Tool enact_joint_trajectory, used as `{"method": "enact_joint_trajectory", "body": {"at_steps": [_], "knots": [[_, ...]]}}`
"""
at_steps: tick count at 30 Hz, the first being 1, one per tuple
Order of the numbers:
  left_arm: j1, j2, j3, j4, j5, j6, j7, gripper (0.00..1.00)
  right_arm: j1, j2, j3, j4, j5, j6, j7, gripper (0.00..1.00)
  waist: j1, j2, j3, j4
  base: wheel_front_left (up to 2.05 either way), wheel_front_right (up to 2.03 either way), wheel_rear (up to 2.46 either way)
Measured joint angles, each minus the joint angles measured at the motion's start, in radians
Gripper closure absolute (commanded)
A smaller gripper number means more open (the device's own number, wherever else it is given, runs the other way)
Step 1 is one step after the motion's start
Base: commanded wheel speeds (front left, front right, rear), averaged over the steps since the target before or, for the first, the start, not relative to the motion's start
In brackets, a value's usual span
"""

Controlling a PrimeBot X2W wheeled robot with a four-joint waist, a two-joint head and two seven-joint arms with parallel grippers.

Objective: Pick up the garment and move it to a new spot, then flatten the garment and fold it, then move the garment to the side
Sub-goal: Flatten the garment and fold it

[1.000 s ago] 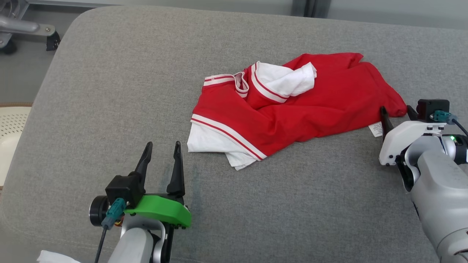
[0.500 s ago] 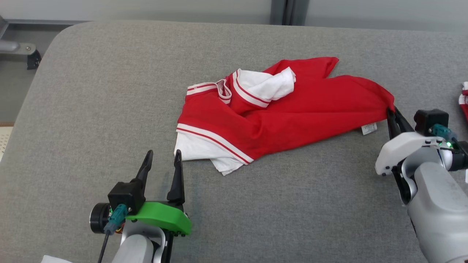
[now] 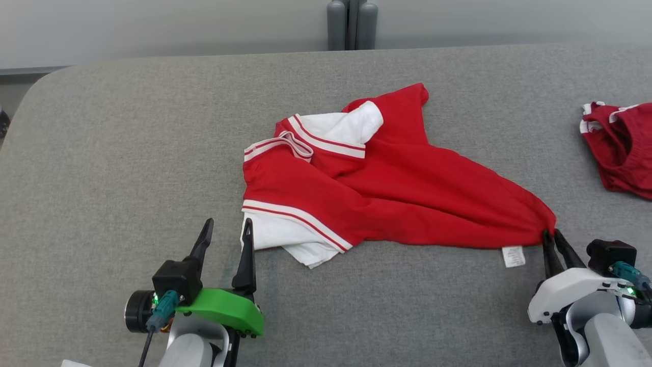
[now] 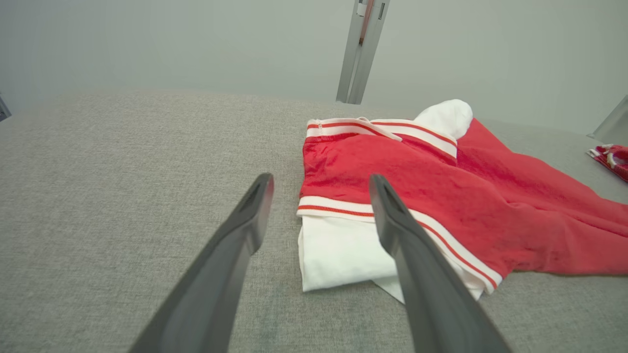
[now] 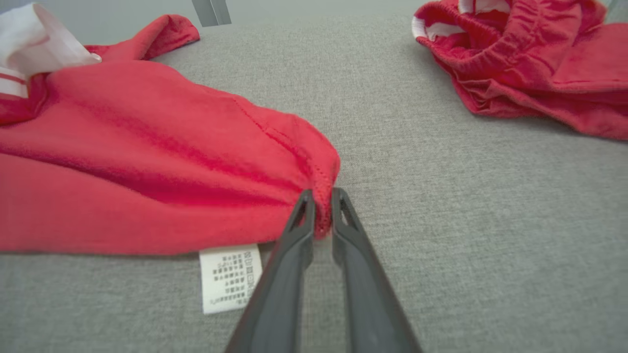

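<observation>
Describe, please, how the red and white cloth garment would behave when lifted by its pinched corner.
Probably floppy: the red and white cloth garment bunches to a point at the right gripper. Likely light, lying in thin creases; it should drape.

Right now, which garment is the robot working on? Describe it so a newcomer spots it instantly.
On the grey padded surface, look to the middle: a bright red garment lies there, one corner pinched in the right tool. Unlike the crumpled red garment at the far right edge, it shows broad white panels and a white care label beside the tool.
</observation>
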Motion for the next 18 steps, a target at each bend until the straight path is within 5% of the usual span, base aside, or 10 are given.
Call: {"method": "enact_joint_trajectory", "body": {"at_steps": [6, 18], "knots": [[-0.032, 0.0, -0.007, 0.061, 0.017, -0.024, 0.0, 0.0, 0.039, 0.005, -0.051, -0.1, 0.005, 0.0, -0.012, 0.0, 0.0, 0.0, -0.007, -0.028, 0.0, 0.0, 0.0], [-0.184, 0.027, -0.007, 0.348, 0.005, -0.039, 0.127, 0.0, 0.127, 0.065, -0.072, -0.519, -0.057, 0.0, -0.009, 0.0, 0.0, 0.0, 0.001, -0.098, 0.0, 0.0, 0.0]]}}
